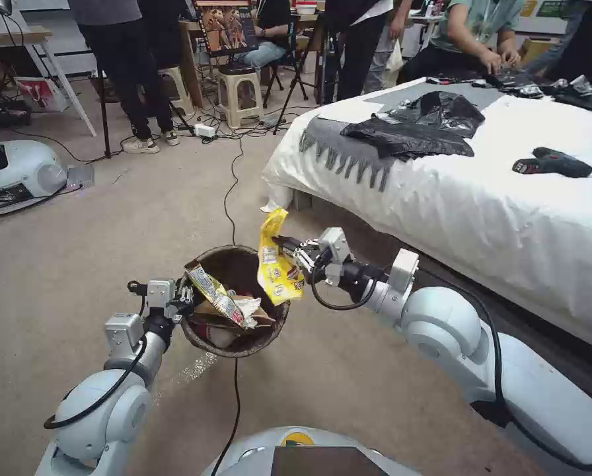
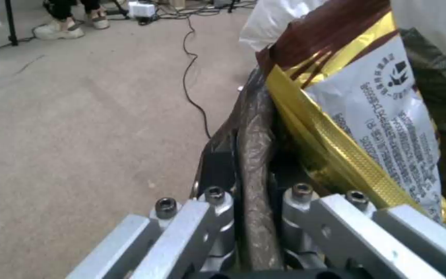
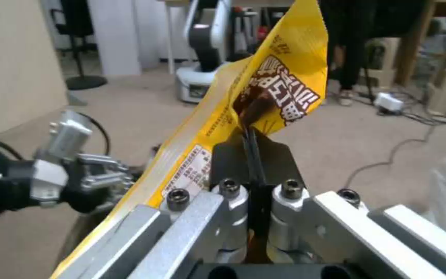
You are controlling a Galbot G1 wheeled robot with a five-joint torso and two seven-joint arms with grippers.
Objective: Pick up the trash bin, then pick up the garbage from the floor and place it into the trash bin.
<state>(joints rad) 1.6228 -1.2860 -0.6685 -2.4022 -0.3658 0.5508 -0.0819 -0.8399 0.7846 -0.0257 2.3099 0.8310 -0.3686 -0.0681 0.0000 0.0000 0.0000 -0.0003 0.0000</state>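
Observation:
The trash bin (image 1: 269, 338), round with a dark brown bag liner over its rim, hangs above the carpet in the head view. My left gripper (image 1: 185, 303) is shut on its rim (image 2: 254, 155) at the side nearest that arm. Garbage lies inside it: a gold snack wrapper (image 1: 218, 299) (image 2: 373, 128), white tissue and brown paper. My right gripper (image 1: 288, 250) is shut on a yellow snack wrapper (image 1: 276, 264) (image 3: 264, 97), which hangs over the bin's far right rim. In the right wrist view the left gripper (image 3: 112, 180) shows beyond the wrapper.
A bed with a white sheet (image 1: 481, 198) runs along the right, close to my right arm. A black cable (image 1: 230, 192) crosses the beige carpet under the bin. Another robot's white base (image 1: 18, 175) sits far left. People, stools and tripods stand at the back.

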